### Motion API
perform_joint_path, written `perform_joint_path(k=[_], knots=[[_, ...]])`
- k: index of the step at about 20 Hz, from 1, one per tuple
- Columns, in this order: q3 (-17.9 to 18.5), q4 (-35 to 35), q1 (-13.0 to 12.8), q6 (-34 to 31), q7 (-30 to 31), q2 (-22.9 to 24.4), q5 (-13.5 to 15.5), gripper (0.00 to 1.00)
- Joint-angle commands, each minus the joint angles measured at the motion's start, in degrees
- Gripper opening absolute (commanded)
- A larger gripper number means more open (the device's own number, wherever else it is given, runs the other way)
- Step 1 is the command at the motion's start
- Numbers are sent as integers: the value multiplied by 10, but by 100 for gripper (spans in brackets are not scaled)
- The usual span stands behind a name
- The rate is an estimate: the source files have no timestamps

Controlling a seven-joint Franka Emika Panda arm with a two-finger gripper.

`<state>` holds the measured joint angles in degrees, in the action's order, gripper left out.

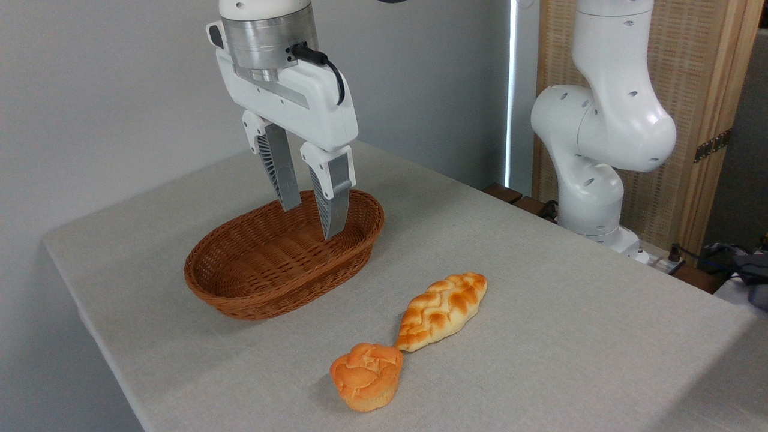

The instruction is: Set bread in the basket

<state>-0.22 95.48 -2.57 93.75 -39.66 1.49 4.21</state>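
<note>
Below the gripper [312, 219], whose fingers hang parted and empty, sits the basket [240, 300]; the bread [366, 376] lies well off to its right and nearer the camera, upright on the table [540, 312]. Its top nearly touches the braided loaf [442, 311], so a loose descent could, I judge, nudge or pinch that loaf instead.

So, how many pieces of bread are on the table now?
2. The round bun sits nearest the camera; the braided loaf lies just behind it, to its right. Both are outside the basket, which looks empty.
</note>
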Motion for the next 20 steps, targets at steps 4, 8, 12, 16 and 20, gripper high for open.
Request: perform_joint_path(k=[4, 8, 12, 16, 20], knots=[[18, -2, 3, -9, 7, -3, 1, 100], [19, -2, 4, -7, 6, -4, 2, 100], [21, -2, 4, -7, 5, -10, 2, 100], [21, -2, 4, -7, 5, -12, 2, 100], [21, 2, 3, -7, 6, -11, 3, 100]])
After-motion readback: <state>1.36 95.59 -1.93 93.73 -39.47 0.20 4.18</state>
